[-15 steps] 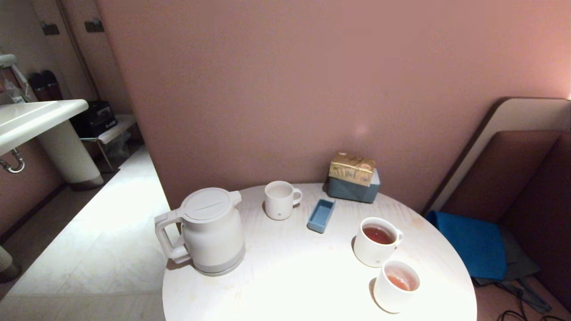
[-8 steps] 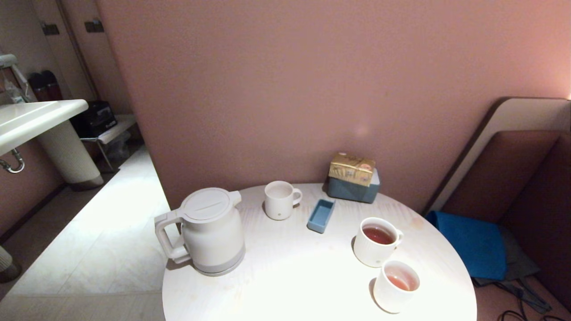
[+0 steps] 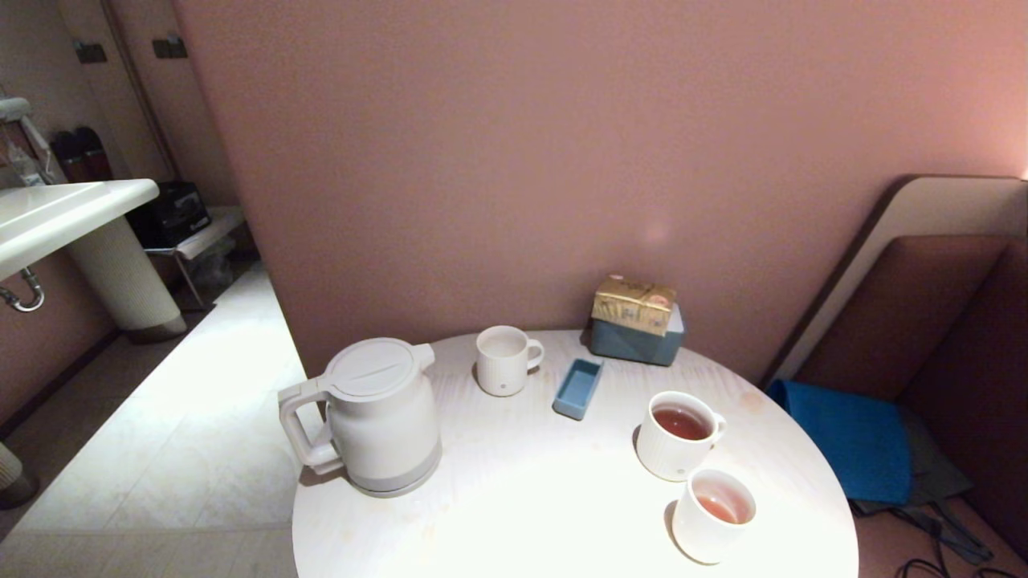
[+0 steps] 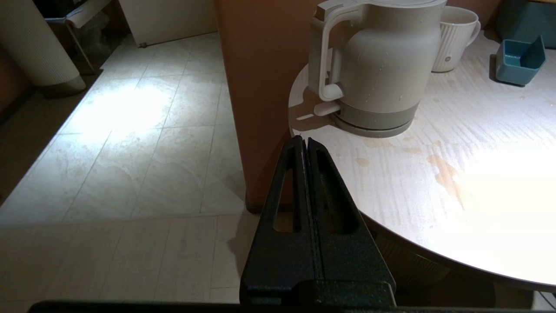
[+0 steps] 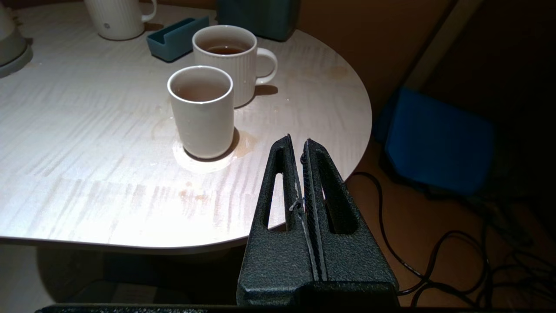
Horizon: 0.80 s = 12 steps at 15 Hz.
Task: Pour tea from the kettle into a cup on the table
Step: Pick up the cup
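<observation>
On the table, tea sits in the cup; both grippers pressed together, empty

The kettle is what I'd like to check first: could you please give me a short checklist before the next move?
1. Kettle upright on table, lid on: ok.
2. Handle faces table edge, unobstructed: ok.
3. Left hand shut, short of handle: not ok to grasp.
4. Right hand shut, empty, off the table: ok.
5. Cup upright, already holds tea: ok.
6. Kettle's fill level: cannot tell.
</observation>
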{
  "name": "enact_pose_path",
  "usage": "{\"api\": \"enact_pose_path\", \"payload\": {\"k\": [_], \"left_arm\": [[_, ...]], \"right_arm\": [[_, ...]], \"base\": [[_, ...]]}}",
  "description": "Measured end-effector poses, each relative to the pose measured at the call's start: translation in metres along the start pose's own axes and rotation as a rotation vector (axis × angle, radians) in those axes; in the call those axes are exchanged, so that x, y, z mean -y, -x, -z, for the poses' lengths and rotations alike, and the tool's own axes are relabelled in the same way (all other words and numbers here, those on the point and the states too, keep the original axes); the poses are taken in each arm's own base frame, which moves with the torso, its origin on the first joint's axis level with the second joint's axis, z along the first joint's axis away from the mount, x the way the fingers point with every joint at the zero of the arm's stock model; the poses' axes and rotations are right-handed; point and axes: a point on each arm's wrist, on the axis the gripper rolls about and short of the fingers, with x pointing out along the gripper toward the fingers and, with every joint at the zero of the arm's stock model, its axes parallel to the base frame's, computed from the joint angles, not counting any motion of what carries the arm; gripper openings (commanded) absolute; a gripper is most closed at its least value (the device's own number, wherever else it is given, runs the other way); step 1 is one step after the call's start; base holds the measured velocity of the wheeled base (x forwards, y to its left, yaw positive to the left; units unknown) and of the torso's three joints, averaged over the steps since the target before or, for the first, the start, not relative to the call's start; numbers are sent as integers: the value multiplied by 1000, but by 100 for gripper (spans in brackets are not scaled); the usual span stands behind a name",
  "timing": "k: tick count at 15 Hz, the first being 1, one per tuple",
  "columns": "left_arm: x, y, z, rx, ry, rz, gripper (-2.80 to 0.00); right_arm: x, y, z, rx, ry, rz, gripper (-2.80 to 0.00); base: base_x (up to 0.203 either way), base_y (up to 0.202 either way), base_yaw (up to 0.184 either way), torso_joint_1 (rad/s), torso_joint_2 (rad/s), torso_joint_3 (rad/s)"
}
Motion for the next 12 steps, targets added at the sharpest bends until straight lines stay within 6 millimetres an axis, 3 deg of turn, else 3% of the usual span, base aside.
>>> {"api": "enact_pose_path", "payload": {"k": [2, 5, 7, 8, 10, 12], "left_arm": [[0, 0, 0, 0, 0, 0, -280], [0, 0, 0, 0, 0, 0, -280], [0, 0, 0, 0, 0, 0, -280], [0, 0, 0, 0, 0, 0, -280], [0, 0, 0, 0, 0, 0, -280], [0, 0, 0, 0, 0, 0, -280]], "right_arm": [[0, 1, -4, 26, 13, 4, -280], [2, 8, -41, 125, 19, 8, -280], [4, -1, -76, 63, -8, 5, -280], [5, -14, -92, -19, -22, 1, -280], [8, -58, -113, -265, -35, -21, -280], [9, -108, -109, -482, -30, -62, -280]], "base": [[0, 0, 0, 0, 0, 0], [0, 0, 0, 0, 0, 0], [0, 0, 0, 0, 0, 0], [0, 0, 0, 0, 0, 0], [0, 0, 0, 0, 0, 0], [0, 0, 0, 0, 0, 0]]}}
